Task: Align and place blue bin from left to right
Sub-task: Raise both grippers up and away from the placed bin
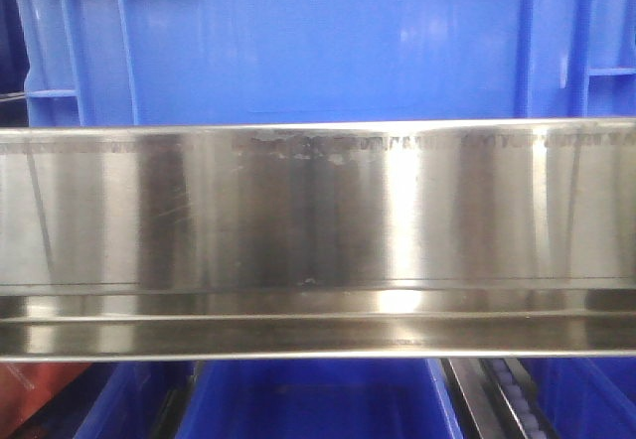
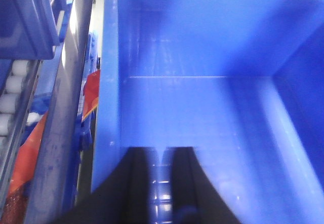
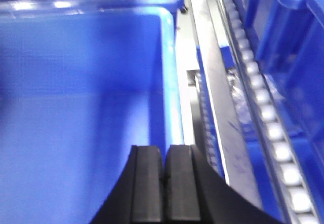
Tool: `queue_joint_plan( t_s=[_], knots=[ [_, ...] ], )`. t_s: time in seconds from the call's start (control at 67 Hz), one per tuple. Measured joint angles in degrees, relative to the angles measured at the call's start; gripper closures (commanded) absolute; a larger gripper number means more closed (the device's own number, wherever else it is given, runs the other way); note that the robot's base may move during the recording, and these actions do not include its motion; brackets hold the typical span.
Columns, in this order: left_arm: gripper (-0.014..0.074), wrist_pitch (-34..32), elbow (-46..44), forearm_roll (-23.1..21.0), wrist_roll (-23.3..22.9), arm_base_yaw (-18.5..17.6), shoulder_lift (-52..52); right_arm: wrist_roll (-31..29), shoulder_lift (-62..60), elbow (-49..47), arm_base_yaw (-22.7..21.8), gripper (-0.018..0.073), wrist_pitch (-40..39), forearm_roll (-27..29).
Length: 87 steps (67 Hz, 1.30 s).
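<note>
The blue bin [image 1: 328, 42] fills the top of the front view, standing behind a steel rail. In the left wrist view I look down into the bin's bare inside [image 2: 202, 107]. My left gripper [image 2: 162, 150] sits at its near left corner, the jaws narrowly apart with blue plastic in the gap. In the right wrist view the bin [image 3: 76, 82] lies to the left. Its right wall runs straight into my right gripper [image 3: 165, 148], whose jaws are pressed almost together on the wall's edge. Both wrist views are blurred.
A shiny steel shelf rail [image 1: 318, 230] crosses the whole front view. Darker blue bins [image 1: 308, 399] sit below it. Roller tracks [image 3: 273, 133] with white rollers [image 2: 15, 87] run beside the bin on both sides. More dark bins [image 3: 293, 41] stand at the right. A red-orange object [image 2: 30, 148] lies at the left.
</note>
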Motion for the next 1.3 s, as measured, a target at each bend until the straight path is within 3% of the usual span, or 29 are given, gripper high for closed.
queue_joint_plan(
  t_s=[0.239, 0.344, 0.612, 1.031, 1.299],
  knots=[
    [0.0707, 1.99, 0.23, -2.13, 0.6, -0.28, -3.68, 0.01, -3.4, 0.28, 0.0, 0.0629, 1.01, 0.0],
    [0.0707, -0.41, 3.43, -2.04, 0.09, -1.42, -7.62, 0.01, -7.06, 3.62, 0.23, 0.0629, -1.24, -0.14],
    [0.0707, -16.62, 23.43, -2.18, -4.83, -4.84, -20.83, 0.01, -20.43, 22.15, 0.45, 0.0629, -13.62, -3.11],
    [0.0707, -37.11, 47.87, 1.54, -5.06, -4.84, -37.29, 0.01, -42.3, 53.23, 0.45, 0.0629, -41.35, -4.12],
    [0.0707, -47.49, 61.7, 5.34, -5.26, -4.84, -46.69, -3.39, -52.89, 64.65, 0.45, 0.0629, -46.06, -5.38]
  ],
)
